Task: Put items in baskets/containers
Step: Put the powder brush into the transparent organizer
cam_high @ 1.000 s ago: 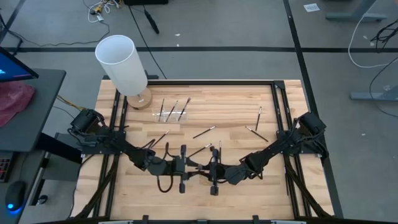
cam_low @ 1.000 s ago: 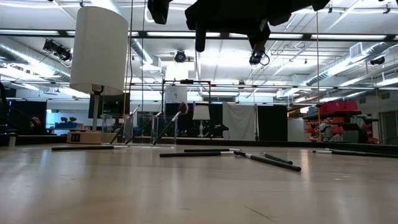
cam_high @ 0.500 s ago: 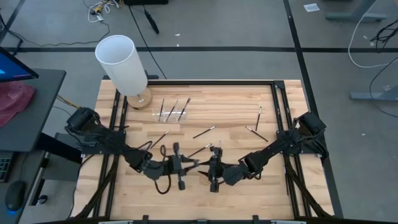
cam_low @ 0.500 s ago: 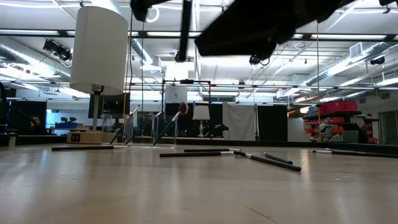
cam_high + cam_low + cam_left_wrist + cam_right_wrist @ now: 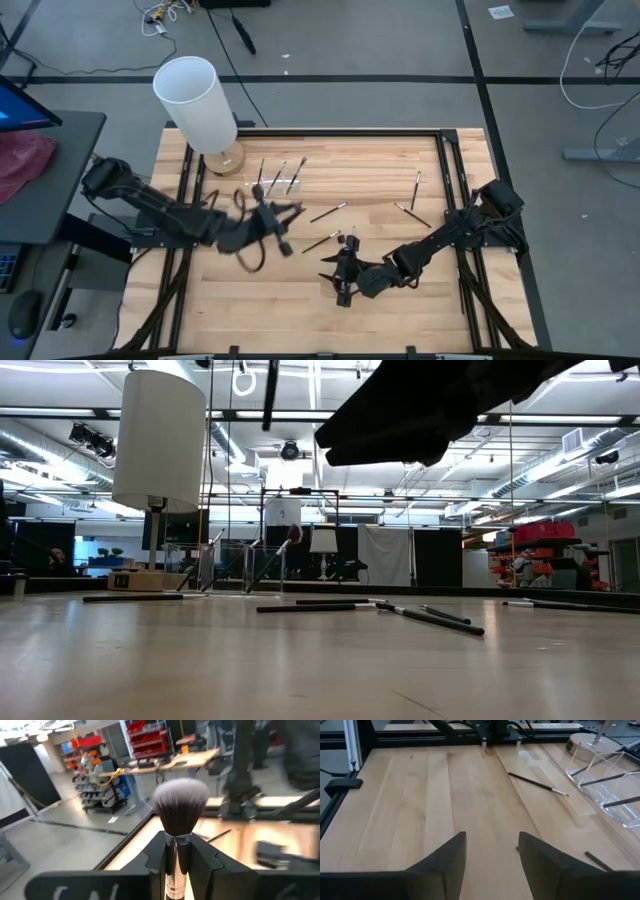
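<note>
Left gripper (image 5: pixel 176 865) — fingers clamped on a fluffy-headed makeup brush (image 5: pixel 180 812), raised above the table (image 5: pixel 400 300). Right gripper (image 5: pixel 492 851) — fingers apart, holding nothing, low over bare wood.

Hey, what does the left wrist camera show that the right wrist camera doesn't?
Only the left wrist view shows a fluffy-headed makeup brush clamped between the left gripper's fingers, pointing towards red shelving in the room. Only the right wrist view shows the right gripper open and empty, the clear holder with brushes in it, and a loose brush lying on the boards. Both show the wooden table.
</note>
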